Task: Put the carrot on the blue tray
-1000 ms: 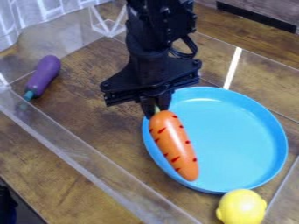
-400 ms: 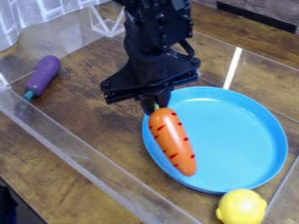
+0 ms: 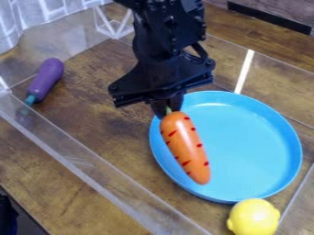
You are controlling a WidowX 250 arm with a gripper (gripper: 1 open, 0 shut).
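Since the frame one second earlier, the small orange toy carrot (image 3: 188, 151) has shifted only slightly: it lies a little farther inside the tray, while the arm has held nearly the same place above it. The black gripper (image 3: 163, 109) is closed down narrow on the green leafy top of the carrot, just at the tray's upper-left rim; the jaws themselves are partly hidden by the gripper body. The carrot slants from that rim down toward the tray's lower edge, its dark-striped body over the tray's left portion. Whether its tip rests on the tray surface cannot be told.

The large round bright blue plastic tray (image 3: 263, 133) with raised rim serves as the landmark. A yellow lemon (image 3: 252, 218) sits just outside the tray's lower rim, touching or nearly touching it. A purple toy eggplant (image 3: 46, 78) lies well apart to the tray's left, on the brown wooden table (image 3: 86, 147). A clear plastic barrier (image 3: 73, 179) runs along the table edge, below and left of the tray.
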